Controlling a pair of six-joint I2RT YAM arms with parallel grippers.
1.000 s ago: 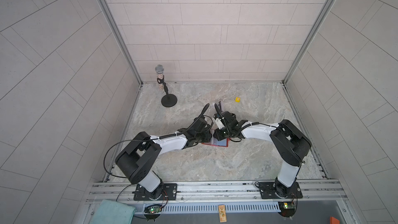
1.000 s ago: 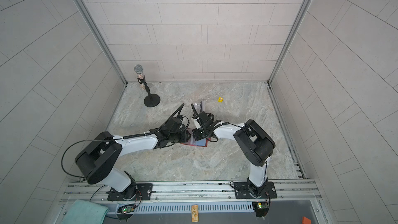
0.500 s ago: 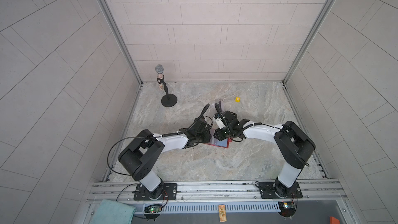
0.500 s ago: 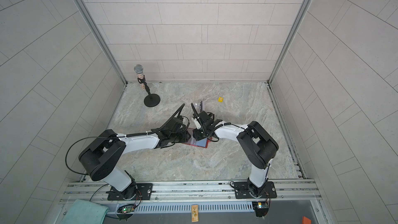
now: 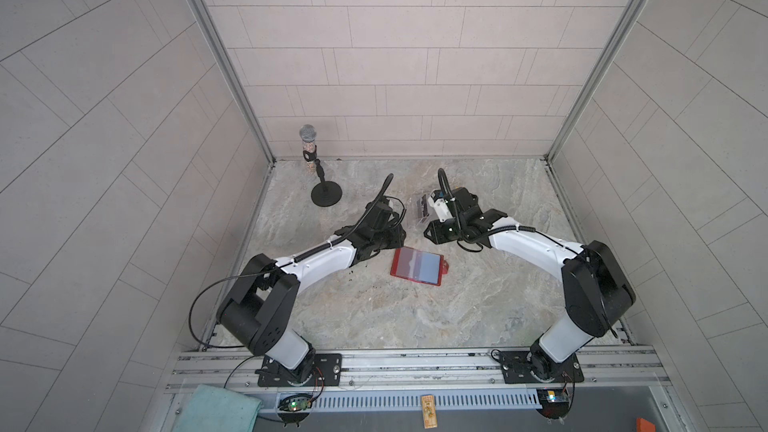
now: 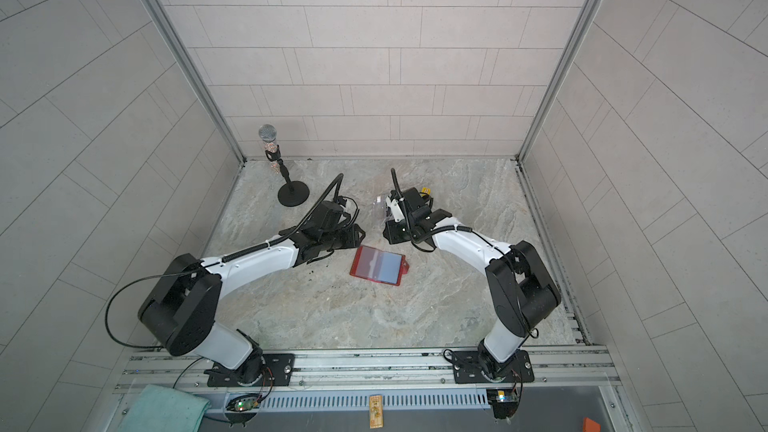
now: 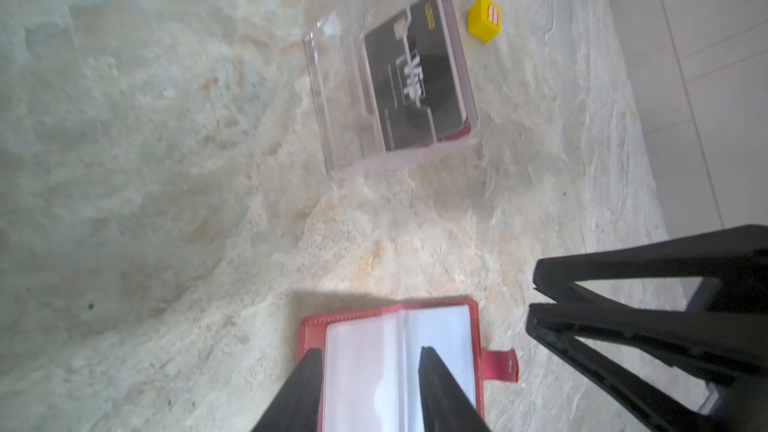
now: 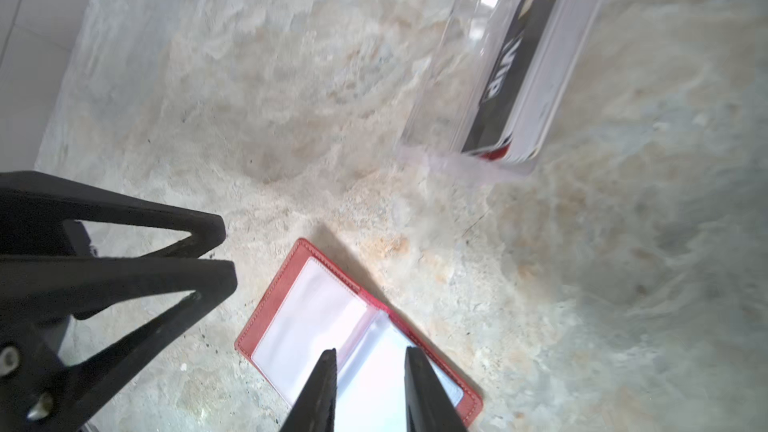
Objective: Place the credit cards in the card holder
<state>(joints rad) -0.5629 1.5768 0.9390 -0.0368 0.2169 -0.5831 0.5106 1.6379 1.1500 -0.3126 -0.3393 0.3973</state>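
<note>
**Risk check: no card in the holder yet**

Card holder (image 5: 417, 265) lies open and flat on the table (image 5: 374, 317), clear sleeves up, nothing pinning it. Left gripper (image 7: 369, 351) and right gripper (image 8: 370, 350) hover near it, both with jaws spread and empty. Credit cards (image 7: 415, 72) stand in the clear stand (image 7: 332, 89), apart from the holder.

Likely failures:
- The stand looks light and loose, so an off-centre pull may tip or drag it.
- The cards are packed together, so a pinch may lift two.
- The unheld holder may slide, or a sleeve may buckle, when a card edge pushes in.
</note>
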